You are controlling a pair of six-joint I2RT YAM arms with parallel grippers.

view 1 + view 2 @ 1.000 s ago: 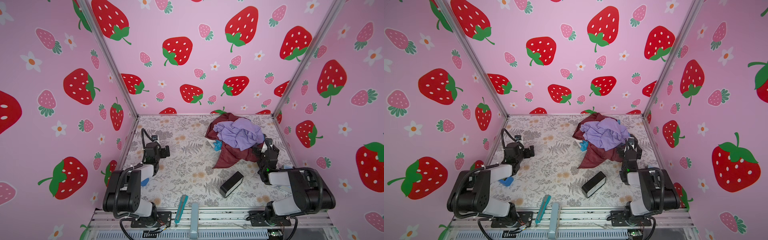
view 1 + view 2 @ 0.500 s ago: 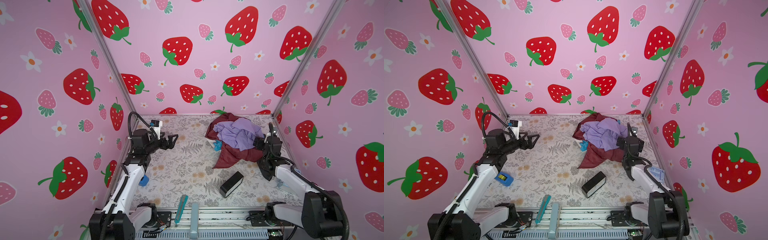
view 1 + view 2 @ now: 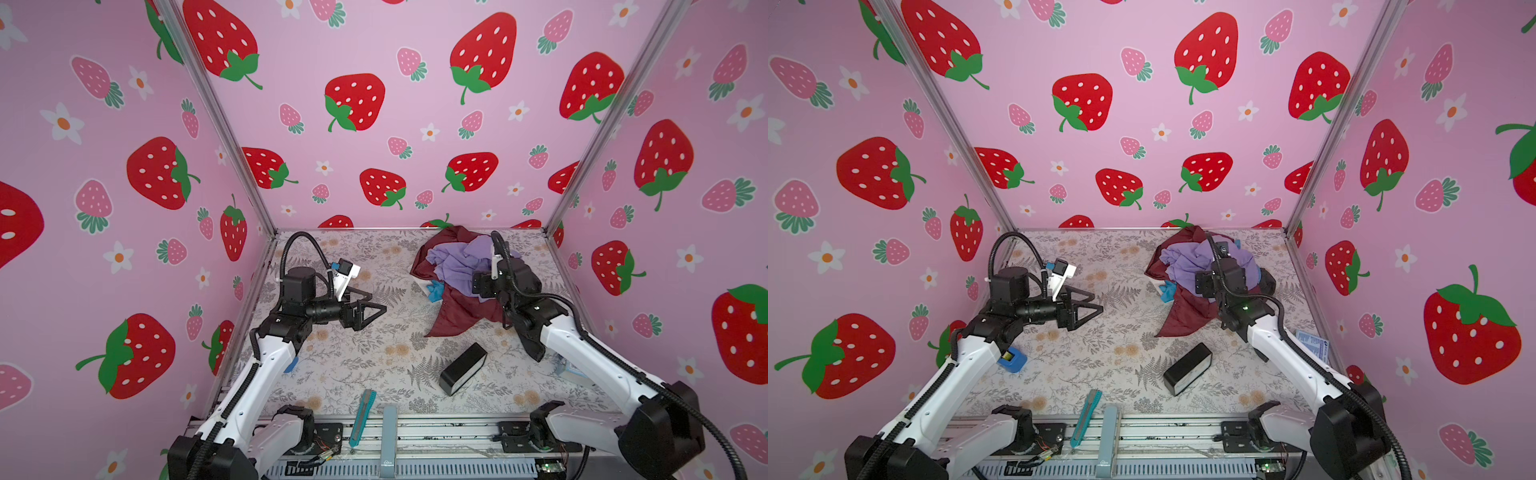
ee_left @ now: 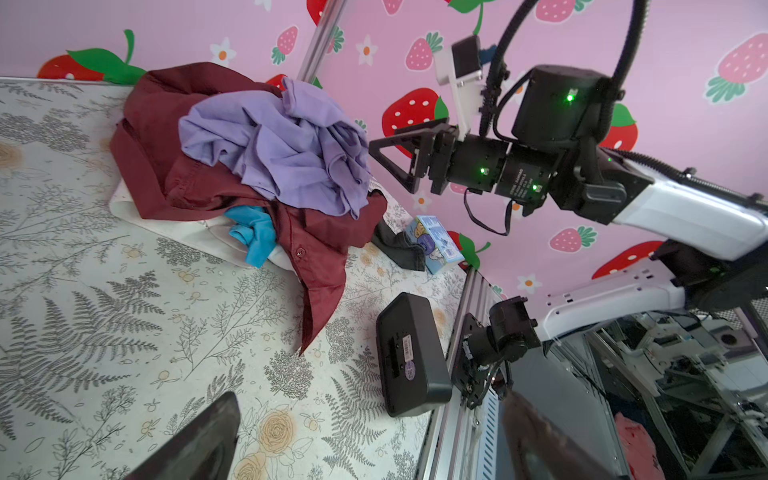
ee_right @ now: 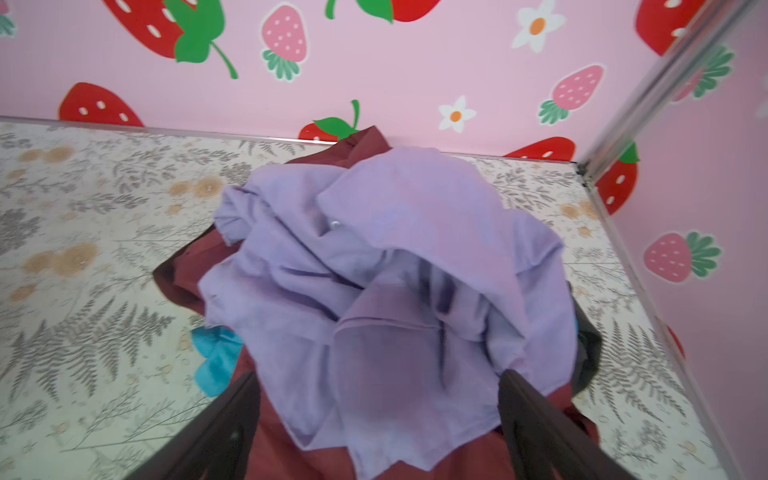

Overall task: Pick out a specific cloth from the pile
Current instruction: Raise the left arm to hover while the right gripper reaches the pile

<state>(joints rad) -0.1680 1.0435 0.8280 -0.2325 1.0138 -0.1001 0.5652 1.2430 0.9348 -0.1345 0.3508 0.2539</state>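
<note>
The pile [image 3: 457,274] lies at the back right of the table, near the corner. On top is a crumpled lavender garment [image 3: 453,266] [image 5: 374,257]. The cloth, dark maroon [image 3: 455,309] [image 4: 166,183], lies under it and spreads out to the front and left. A small light-blue cloth [image 4: 253,237] pokes out at the left edge. My right gripper [image 5: 376,376] [image 4: 388,166] hovers open over the pile's front right, its jaws on either side of the lavender hem and holding nothing. My left gripper [image 3: 377,302] [image 3: 1098,303] is open and empty above the table, well left of the pile.
A black box [image 3: 463,368] lies in front of the pile. A teal utility knife [image 3: 363,415] rests at the front edge. A blue tape dispenser [image 3: 1012,359] sits by the left arm. A small printed carton [image 4: 434,243] and a dark grey rag [image 4: 399,245] lie near the right wall.
Both arms have risen from their folded rest and reached out. The right gripper has moved over the pile and the left gripper has swung out toward the table's middle.
</note>
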